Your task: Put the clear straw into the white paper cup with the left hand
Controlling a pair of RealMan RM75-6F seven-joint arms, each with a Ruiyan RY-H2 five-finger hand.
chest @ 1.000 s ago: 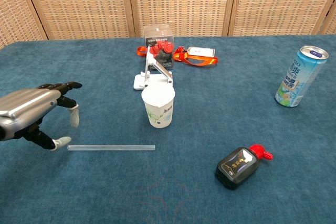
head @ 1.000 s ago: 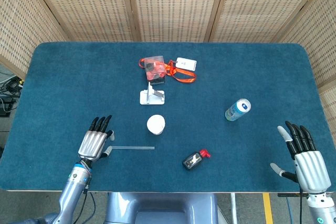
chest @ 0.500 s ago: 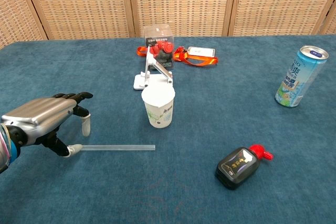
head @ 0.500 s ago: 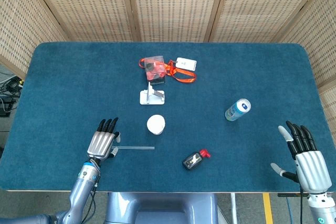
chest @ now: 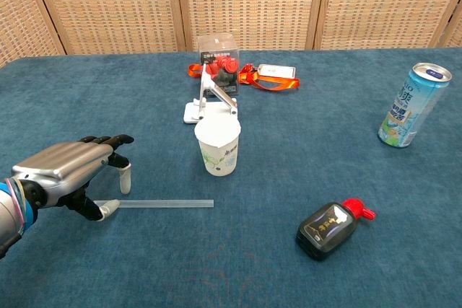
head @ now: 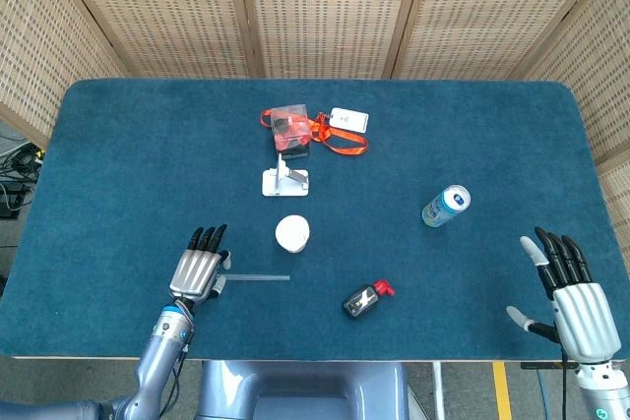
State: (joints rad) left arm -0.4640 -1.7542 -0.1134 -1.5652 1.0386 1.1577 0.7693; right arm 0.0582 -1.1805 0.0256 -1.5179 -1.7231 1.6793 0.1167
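The clear straw point(chest: 167, 204) point(head: 258, 277) lies flat on the blue cloth, pointing left to right, in front of the white paper cup point(chest: 217, 146) point(head: 292, 233), which stands upright. My left hand point(chest: 68, 172) point(head: 199, 268) is palm down over the straw's left end, its fingers spread; the thumb tip touches the straw's end, and nothing is gripped. My right hand point(head: 575, 298) stays at the near right edge of the table, open, fingers apart, holding nothing.
A black ink bottle with a red cap point(chest: 330, 229) lies to the right of the straw. A drink can point(chest: 413, 104) stands at the right. Behind the cup are a white phone stand point(chest: 210, 104), a clear box of red things point(chest: 219, 57) and an orange lanyard with a card point(chest: 268, 76).
My left hand has moved right and down to the table, from just left of the straw to over its left end, covering that end. The straw, cup and right hand have not moved.
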